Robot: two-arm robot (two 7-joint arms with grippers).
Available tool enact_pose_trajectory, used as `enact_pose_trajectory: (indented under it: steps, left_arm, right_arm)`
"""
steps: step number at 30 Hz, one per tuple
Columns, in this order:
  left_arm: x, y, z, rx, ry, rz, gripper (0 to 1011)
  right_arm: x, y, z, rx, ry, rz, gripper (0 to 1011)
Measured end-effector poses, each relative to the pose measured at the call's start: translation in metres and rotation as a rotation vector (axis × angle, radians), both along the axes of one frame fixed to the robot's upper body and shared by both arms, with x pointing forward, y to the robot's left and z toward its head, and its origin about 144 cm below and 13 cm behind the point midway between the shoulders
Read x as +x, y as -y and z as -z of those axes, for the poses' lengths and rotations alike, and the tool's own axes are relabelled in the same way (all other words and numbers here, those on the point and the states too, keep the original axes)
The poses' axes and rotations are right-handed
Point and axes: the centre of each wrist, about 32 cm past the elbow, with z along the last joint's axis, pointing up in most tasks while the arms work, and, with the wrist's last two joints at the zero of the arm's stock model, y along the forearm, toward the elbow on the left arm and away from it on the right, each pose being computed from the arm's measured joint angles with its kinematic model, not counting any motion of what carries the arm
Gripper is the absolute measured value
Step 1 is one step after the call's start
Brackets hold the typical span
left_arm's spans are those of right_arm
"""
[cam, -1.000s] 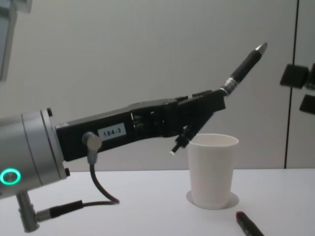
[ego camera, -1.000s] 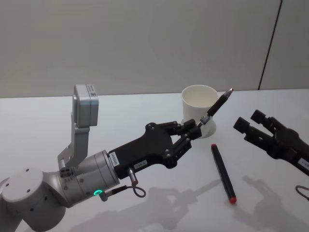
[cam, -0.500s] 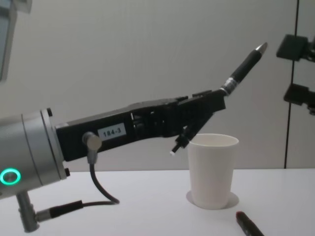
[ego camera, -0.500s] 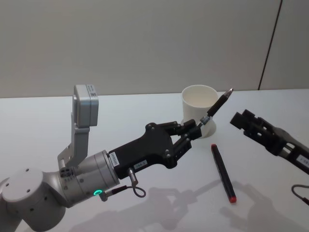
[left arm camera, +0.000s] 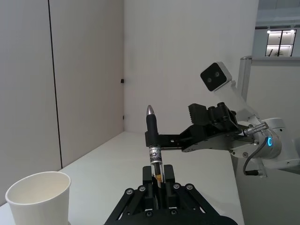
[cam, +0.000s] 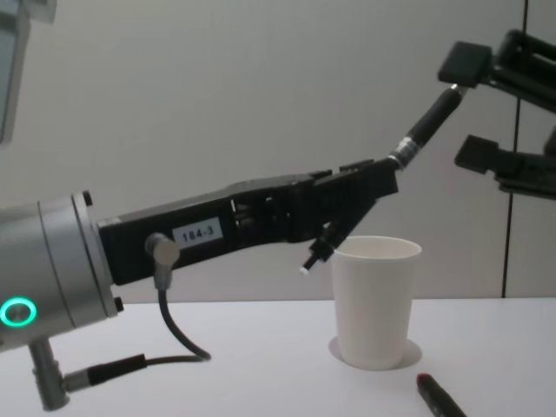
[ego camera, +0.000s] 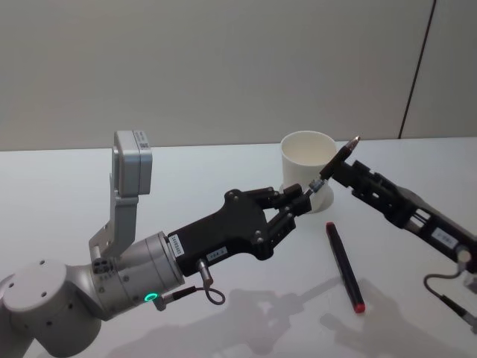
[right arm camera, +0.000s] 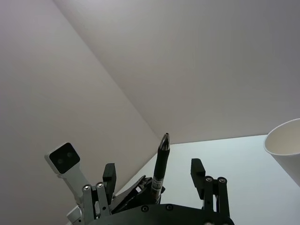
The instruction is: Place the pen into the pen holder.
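The left claw [ego camera: 302,198] is reaching forward over the white surface [ego camera: 223,164] and is pinching a slim black pen with a silver band and a pointed silver tip [ego camera: 335,164] near its lower end. The pen is slanting up and away toward the robot's right, well off the surface. In the chest view its lower end [cam: 314,259] is hanging just beside the rolled rim of the plain white paper cup [cam: 373,300], outside it, while its tip is rising above and to the right of the cup.

The right claw [ego camera: 349,175] is coming in from the right at the pen's upper part with its fingers spread. In the right wrist view the pen [right arm camera: 160,164] is standing between the two fingers [right arm camera: 197,169], with a gap on each side. In the chest view one finger [cam: 469,61] is sitting at the tip and the other is lying below.

The cup is standing upright on the surface. A black marker with a red end [ego camera: 344,266] is lying flat in front of the cup, to its right
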Motion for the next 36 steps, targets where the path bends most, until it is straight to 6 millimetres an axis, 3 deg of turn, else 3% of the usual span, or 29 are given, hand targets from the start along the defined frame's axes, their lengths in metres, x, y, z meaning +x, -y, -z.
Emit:
enact_pose_trajectory:
  steps: [23, 36]
  left_arm:
    - [0.0, 0.0, 0.0, 0.0, 0.0, 0.0, 149]
    - [0.0, 0.0, 0.0, 0.0, 0.0, 0.0, 149]
  right_arm:
    - [0.007, -0.029, -0.003, -0.003, 0.001, 0.067, 998]
    - [0.008, -0.033, -0.003, -0.005, 0.001, 0.078, 650]
